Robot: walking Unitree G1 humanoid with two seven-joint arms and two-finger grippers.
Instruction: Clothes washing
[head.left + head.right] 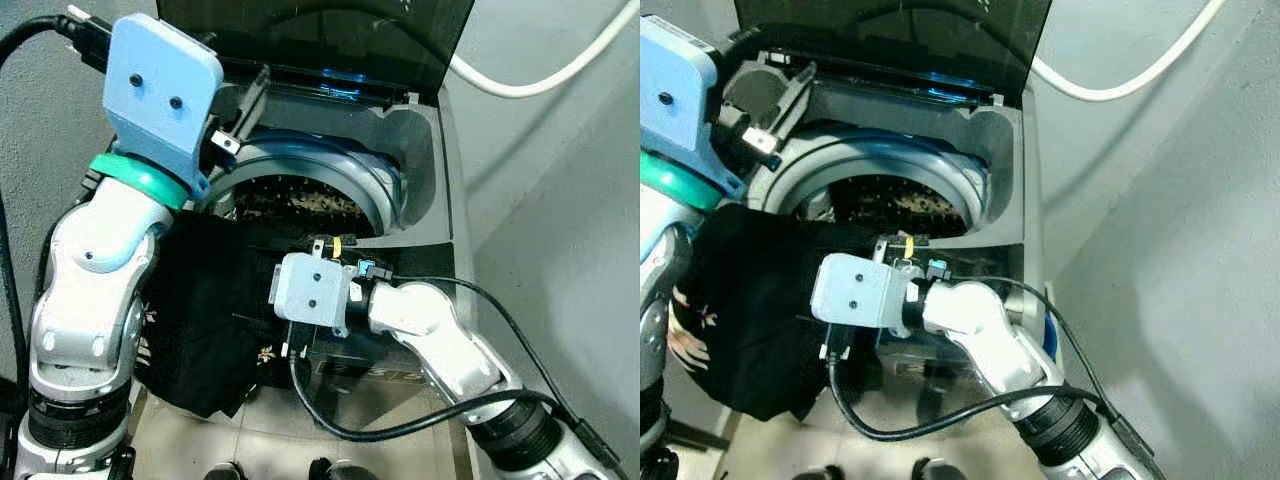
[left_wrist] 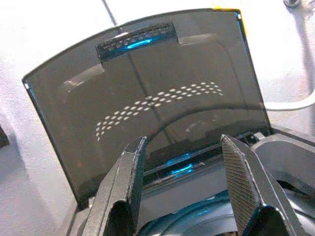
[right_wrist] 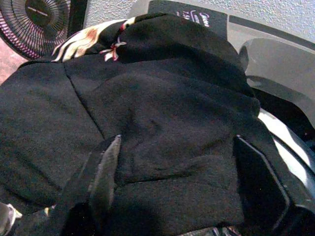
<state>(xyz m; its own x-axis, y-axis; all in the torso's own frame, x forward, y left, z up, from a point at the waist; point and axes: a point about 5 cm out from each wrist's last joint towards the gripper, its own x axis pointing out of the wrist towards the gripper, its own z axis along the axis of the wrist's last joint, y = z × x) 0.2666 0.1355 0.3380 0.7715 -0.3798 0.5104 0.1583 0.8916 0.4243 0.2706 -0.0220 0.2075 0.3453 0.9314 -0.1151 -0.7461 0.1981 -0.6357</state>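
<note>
Grey walls close in around a top-loading washing machine (image 1: 410, 150), its dark tinted lid (image 1: 330, 35) tipped up against the wall and a white hose (image 1: 540, 70) curving behind it. From the left eye view, a black garment (image 1: 205, 310) with a pale floral print hangs over the machine's front edge, most of it spilling down the outside toward the floor, while patterned clothes already sit inside the drum (image 1: 300, 195). The right arm reaches across in front of the machine, bringing the right gripper (image 1: 292, 352) in against that cloth, probably to gather it up and over the rim. Over in the right eye view, the same picture: the garment draped at the near left corner of the opening, the left arm raised above the drum's far left rim. The left wrist view gives us the left gripper (image 2: 189, 196), fingers spread wide and empty, looking straight at the upright lid with the drum's blue ring below — parked clear, it seems, so the opening stays free. And the right wrist view: fingers (image 3: 106, 172) parted wide with the black fabric bulging between them, nothing clamped yet; a fan (image 3: 37, 22) stands beyond the cloth.
</note>
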